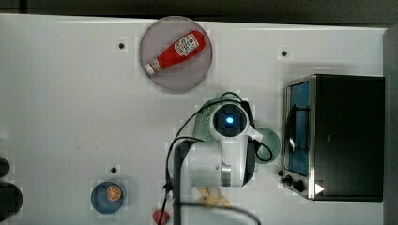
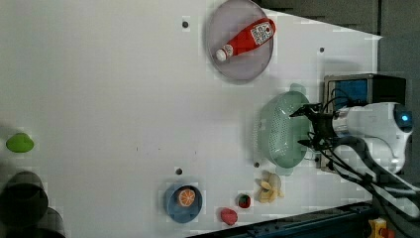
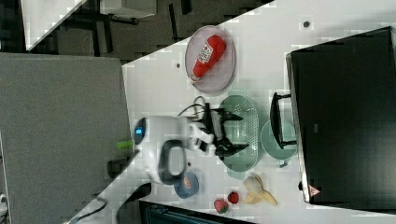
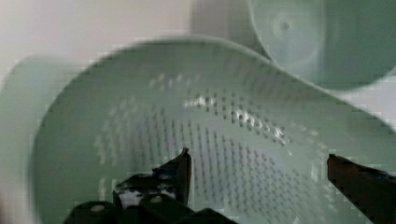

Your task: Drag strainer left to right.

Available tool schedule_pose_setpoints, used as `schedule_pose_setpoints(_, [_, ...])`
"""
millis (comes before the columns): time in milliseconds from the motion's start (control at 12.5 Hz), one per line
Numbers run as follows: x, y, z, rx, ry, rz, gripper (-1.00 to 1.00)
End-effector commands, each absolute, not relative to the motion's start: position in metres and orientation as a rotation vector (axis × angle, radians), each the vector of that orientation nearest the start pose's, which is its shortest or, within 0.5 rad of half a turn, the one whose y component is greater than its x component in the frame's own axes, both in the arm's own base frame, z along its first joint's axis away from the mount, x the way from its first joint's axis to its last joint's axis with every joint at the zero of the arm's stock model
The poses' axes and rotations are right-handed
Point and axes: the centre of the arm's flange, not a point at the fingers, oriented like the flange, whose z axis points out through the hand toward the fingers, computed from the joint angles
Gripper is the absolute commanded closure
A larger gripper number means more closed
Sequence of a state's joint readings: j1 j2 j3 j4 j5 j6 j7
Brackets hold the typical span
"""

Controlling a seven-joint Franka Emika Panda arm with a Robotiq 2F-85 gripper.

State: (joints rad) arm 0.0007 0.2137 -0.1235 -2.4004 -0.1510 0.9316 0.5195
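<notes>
The white desk (image 2: 99, 89) carries a black toaster oven (image 1: 347, 136) at the top view's right. Just beside it sits the pale mint-green oblong plastic strainer with its perforated floor (image 2: 285, 130), a round pale green mug (image 3: 279, 140) touching or nearly touching its rim on the oven side. A grey plate with a red ketchup bottle (image 1: 176, 51) lies near.

My pincer (image 3: 233, 133) hangs over the strainer's bowl, spread wide and holding nothing. I judge this the withdrawal step: the drag is done. Next I should lift clear, then move away, minding the mug.
</notes>
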Motion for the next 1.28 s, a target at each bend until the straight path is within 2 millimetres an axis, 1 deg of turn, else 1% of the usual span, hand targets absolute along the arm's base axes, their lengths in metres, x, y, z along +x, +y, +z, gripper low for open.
schedule_pose_setpoints(80, [0.505,-0.046,0.349,-2.775,1.629,-0.125,-1.00])
schedule_pose_setpoints(320, [0.489,-0.037,0.441,-2.759,1.618,-0.017,-1.00])
schedule_pose_setpoints(400, [0.486,-0.033,0.471,-2.782,1.551,-0.005,-1.00])
schedule_pose_setpoints(480, [0.482,-0.032,0.498,-2.840,1.441,0.003,-1.00])
schedule_pose_setpoints(640, [0.476,-0.032,0.543,-2.942,1.219,-0.003,-1.00])
schedule_pose_setpoints(800, [0.471,-0.031,0.573,-2.945,1.193,0.019,-1.00])
schedule_pose_setpoints(880, [0.467,-0.031,0.583,-2.950,1.196,0.043,-1.00])
schedule_pose_setpoints(960, [0.464,-0.031,0.591,-2.954,1.200,0.070,-1.00])
schedule_pose_setpoints(1040, [0.464,-0.032,0.599,-2.949,1.201,0.051,-1.00])
schedule_pose_setpoints(1280, [0.462,-0.034,0.609,-2.938,1.204,0.015,-1.00])
